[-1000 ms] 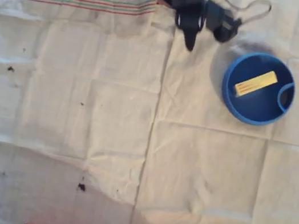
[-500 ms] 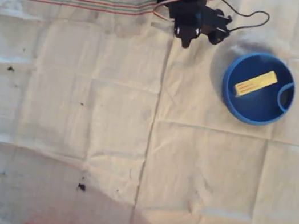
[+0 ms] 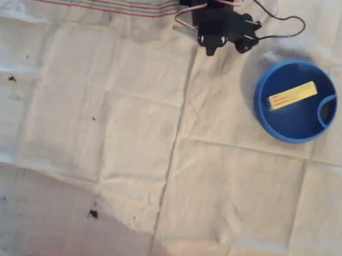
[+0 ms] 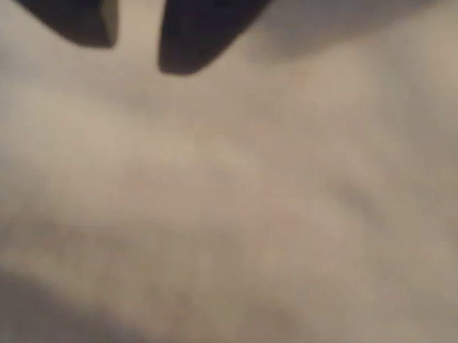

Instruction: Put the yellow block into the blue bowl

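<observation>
The gripper is being held with its two dark fingers slightly apart, a narrow strip of cloth showing between them and nothing being pinched, which fits a release already made. In the overhead view the gripper is being kept folded near the arm's base, well apart from the blue bowl and up-left of it. The yellow block is lying flat inside the blue bowl, slanted across its floor, so the task is being judged as done. The white cloth is being left bare left of the blue bowl.
</observation>
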